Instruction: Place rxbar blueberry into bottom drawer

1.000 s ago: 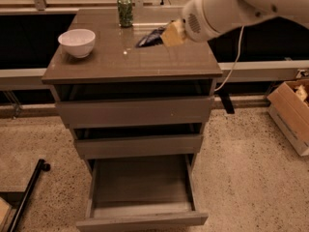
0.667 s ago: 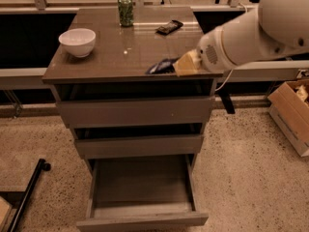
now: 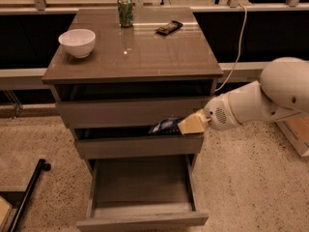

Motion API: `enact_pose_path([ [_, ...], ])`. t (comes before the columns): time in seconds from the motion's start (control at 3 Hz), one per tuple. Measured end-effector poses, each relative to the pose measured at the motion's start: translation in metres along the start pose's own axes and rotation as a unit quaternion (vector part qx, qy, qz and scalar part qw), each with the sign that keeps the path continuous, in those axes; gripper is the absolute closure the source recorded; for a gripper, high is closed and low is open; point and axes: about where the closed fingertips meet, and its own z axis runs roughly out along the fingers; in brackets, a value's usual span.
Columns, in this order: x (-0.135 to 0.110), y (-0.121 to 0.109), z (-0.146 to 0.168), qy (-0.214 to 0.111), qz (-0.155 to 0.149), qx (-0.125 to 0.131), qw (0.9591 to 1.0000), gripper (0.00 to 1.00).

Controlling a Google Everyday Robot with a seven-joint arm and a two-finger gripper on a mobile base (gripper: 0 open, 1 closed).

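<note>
Pincer [image 3: 187, 125] lower now at middle drawer [image 3: 137, 147], with seemingly dark-blue rxbar blueberry [image 3: 164, 126].

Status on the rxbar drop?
Gripper shut on rxbar, level with middle drawer. Bottom drawer open below, bar not in yet. Nothing in the way.

The arm [image 3: 251, 108] reaches left, end effector [image 3: 181, 126] (held low) pinching rxbar blueberry [image 3: 164, 125].
</note>
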Motion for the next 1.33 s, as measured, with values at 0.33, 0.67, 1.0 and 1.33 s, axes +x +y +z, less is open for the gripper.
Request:
enact_pose_path([
  [0.33, 0.062, -0.039, 0.045, 0.02, 0.066, -0.05, 0.9964, 1.0],
  [0.67, 0.079, -0.045, 0.067, 0.029, 0.084, -0.069, 0.9936, 1.0],
  [1.0, 0.082, -0.042, 0.079, 0.03, 0.089, -0.08, 0.9924, 1.0],
  [1.33, 0.103, -0.044, 0.12, 0.022, 0.117, -0.108, 0.987, 1.0],
])
